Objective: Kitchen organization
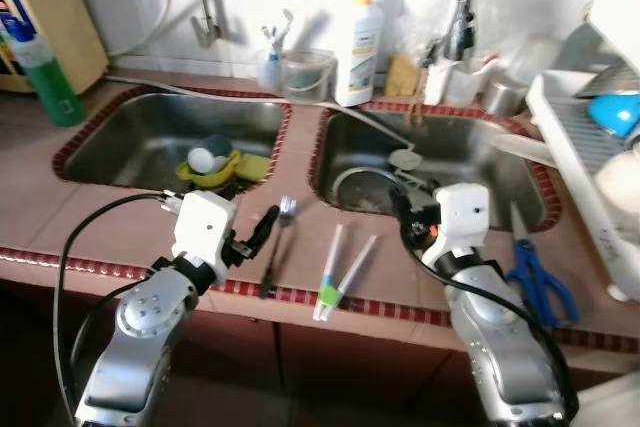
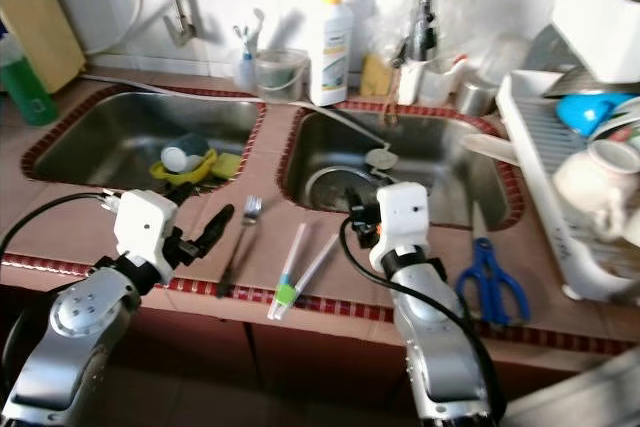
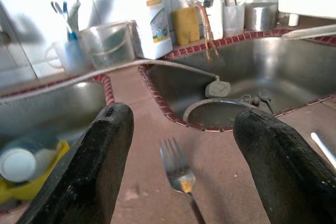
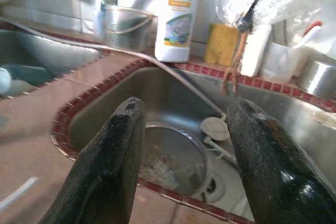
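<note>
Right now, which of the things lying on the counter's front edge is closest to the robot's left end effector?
The fork, lying just ahead of the open left end effector. The two chopsticks lie further right, and the blue scissors lie beyond the right arm.

1. Both head views look forward and down from above the desk (image 1: 120, 217), over two sinks and both arms.
2. The left wrist view sits low and close to the desk, facing a fork (image 3: 181, 174) and the right sink (image 3: 262, 85).
3. The right wrist view looks closely into that same sink; both wrist views share the white bottle (image 4: 177, 14).
</note>
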Motion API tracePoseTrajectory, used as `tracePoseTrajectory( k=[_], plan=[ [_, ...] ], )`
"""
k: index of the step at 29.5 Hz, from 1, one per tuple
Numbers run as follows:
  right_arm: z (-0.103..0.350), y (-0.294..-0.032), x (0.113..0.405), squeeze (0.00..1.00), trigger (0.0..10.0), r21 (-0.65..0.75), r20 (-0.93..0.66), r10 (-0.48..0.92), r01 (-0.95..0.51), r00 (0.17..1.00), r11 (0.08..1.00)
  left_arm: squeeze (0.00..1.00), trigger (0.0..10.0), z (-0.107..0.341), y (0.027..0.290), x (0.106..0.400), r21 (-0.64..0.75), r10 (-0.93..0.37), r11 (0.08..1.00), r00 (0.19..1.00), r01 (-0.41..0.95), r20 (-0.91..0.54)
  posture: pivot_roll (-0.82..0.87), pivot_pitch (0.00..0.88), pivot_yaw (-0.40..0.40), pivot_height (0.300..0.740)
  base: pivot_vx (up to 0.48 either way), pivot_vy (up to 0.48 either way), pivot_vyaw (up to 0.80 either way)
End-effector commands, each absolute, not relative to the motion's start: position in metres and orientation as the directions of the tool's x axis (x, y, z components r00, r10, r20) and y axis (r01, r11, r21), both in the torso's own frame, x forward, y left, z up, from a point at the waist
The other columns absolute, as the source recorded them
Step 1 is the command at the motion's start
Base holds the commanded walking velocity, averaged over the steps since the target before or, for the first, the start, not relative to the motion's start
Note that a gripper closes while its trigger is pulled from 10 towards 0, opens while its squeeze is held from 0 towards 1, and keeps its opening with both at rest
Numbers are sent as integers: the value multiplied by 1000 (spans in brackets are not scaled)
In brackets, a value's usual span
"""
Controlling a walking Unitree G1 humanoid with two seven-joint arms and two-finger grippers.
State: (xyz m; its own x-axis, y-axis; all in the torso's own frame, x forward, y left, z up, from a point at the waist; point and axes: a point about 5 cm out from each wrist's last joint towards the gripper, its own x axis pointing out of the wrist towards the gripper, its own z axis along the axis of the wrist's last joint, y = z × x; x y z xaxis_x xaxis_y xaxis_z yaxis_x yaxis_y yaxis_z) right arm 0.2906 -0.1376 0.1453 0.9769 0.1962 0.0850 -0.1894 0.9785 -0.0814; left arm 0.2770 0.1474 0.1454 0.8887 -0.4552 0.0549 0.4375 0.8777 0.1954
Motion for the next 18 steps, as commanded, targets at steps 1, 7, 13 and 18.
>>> tracePoseTrajectory(
  k=[1, 7, 13, 18],
  plan=[
    [150, -131, 289, 0, 10000, -79, 103, 212, -205, 972, 976, 0, 10000, 147, 151, 278, 184, -450, 882, 892, 434, 50, -6, 66, -2, 740, 0, 0, 0],
    [150, -131, 287, 0, 10000, -79, 103, 218, -211, 970, 974, 0, 10000, 144, 148, 277, 187, -478, 864, 878, 467, 16, -9, 64, -3, 740, 0, 0, 0],
    [152, -131, 285, 0, 10000, -85, 110, 250, -241, 962, 967, 0, 10000, 142, 147, 273, 197, -502, 847, 865, 493, -6, -10, 65, -3, 740, 0, 0, 0],
    [161, -130, 283, 0, 10000, -89, 139, 325, -315, 935, 945, 0, 10000, 139, 144, 274, 196, -506, 841, 861, 504, -45, -13, 64, -1, 740, 0, 0, 0]
  ],
)
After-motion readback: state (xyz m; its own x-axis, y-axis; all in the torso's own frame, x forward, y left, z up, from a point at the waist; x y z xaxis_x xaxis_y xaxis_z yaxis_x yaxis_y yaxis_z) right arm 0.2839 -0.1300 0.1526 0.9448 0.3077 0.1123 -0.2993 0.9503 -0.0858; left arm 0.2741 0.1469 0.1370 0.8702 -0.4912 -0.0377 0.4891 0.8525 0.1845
